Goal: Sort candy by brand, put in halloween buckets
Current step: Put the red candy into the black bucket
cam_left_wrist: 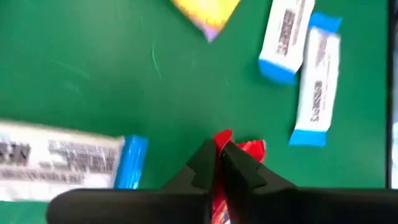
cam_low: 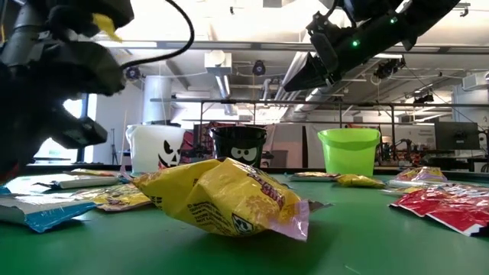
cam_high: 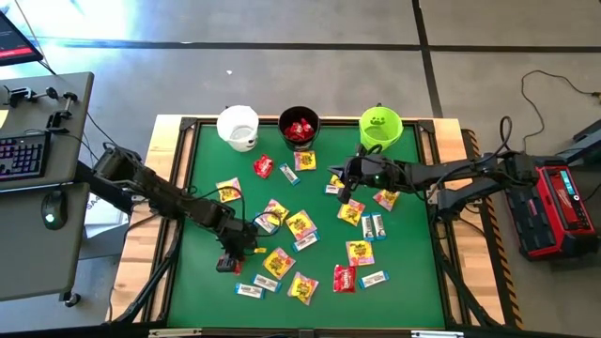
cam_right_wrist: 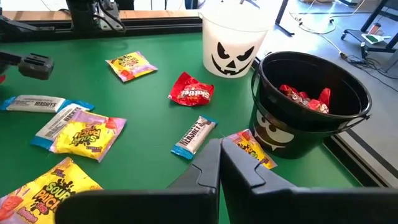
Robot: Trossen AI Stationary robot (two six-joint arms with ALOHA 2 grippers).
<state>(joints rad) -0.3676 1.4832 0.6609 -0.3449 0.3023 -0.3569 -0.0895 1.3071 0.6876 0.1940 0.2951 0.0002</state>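
One camera looks straight down on the whole worktop [cam_high: 202, 188], another sits level at its surface facing the three buckets and room beyond, and each wrist camera peers closely past its own jaws, the right one sharing the white bucket [cam_right_wrist: 235, 38] and black bucket [cam_right_wrist: 308, 106].

Robotics lab / workshop floor, not a home. Evidence: green work table [cam_high: 202, 202] in a wood frame, bare concrete floor [cam_high: 282, 75] with seams all round it. Out past the left gripper [cam_high: 228, 263], a grey desk [cam_high: 56, 216] with backlit keyboard [cam_high: 21, 155] and mouse [cam_high: 50, 219]. Beyond the right gripper's [cam_high: 346, 195] arm, a red power unit [cam_high: 559, 208] and a loose cable [cam_high: 545, 94] on the floor. Low view: exposed ceiling ducts [cam_low: 221, 65], strip lights, metal racks [cam_low: 306, 130], monitors [cam_low: 452, 136] behind the table.
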